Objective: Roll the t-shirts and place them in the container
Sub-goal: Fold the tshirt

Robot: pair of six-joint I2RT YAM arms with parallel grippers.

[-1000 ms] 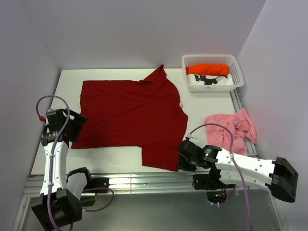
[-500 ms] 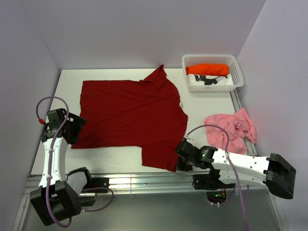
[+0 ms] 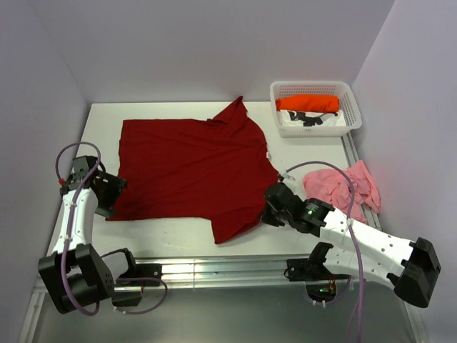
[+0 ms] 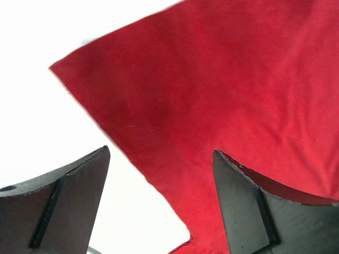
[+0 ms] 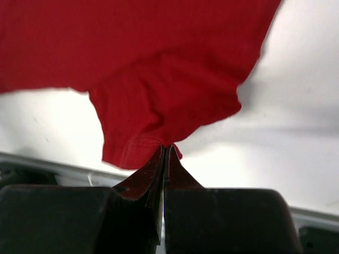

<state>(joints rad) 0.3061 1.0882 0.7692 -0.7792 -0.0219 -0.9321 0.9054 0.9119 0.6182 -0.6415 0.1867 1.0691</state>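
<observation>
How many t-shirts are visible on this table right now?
3: the dark red shirt spread mid-table, the pale pink shirt crumpled at the right edge, the orange shirt rolled in the white basket. A white garment beneath it may be another.

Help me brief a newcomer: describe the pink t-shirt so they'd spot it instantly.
On the white table, look along the right edge, on the near side of the white basket. The pink t-shirt lies there, crumpled. The dark red t-shirt beside it is spread out.
</observation>
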